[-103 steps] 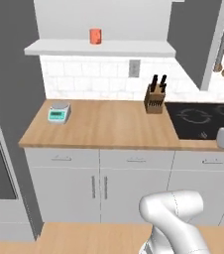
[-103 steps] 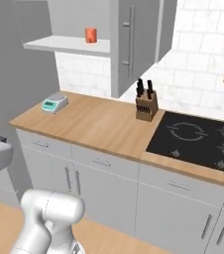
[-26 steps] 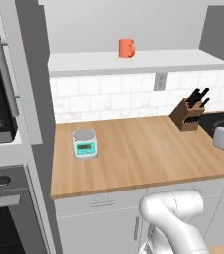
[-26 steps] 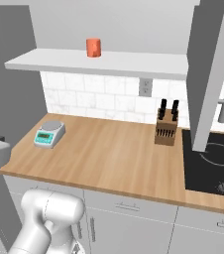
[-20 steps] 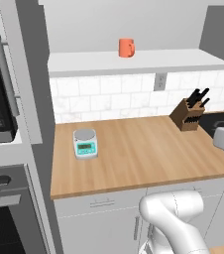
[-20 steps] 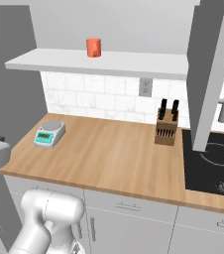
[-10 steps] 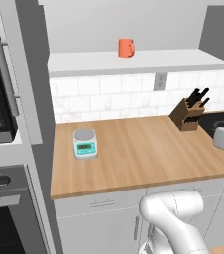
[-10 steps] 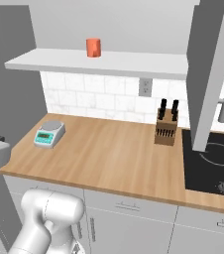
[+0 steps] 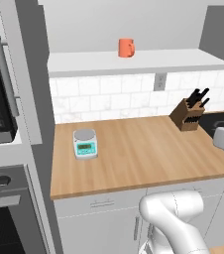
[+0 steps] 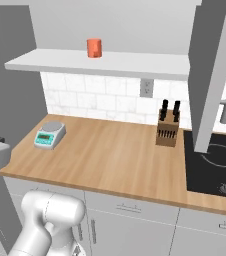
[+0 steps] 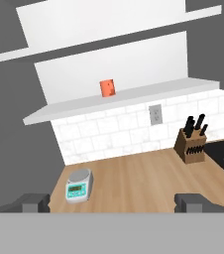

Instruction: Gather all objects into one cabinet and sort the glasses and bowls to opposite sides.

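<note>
An orange mug (image 9: 126, 48) (image 10: 94, 48) (image 11: 107, 88), one of the glasses, stands alone and upright on the pale shelf board of the open cabinet (image 9: 148, 63) (image 10: 120, 64) (image 11: 143, 100). The bowls are out of view. In the hand view my gripper (image 11: 114, 202) is open, with its two dark fingertips (image 11: 34, 201) wide apart and nothing between them. It looks across the wooden counter (image 11: 139, 181) toward the shelf, well short of the mug and below it.
On the counter (image 9: 143, 154) sit a small kitchen scale (image 9: 85, 143) (image 10: 50, 135) (image 11: 79, 185) at the left and a knife block (image 9: 189, 111) (image 10: 167, 128) (image 11: 191, 141) at the right. A black hob (image 10: 215, 165) lies further right. An oven column (image 9: 5, 149) bounds the left.
Since the oldest frames the base has driven left and closer, so the whole scene has shifted. Over the last second nothing has moved.
</note>
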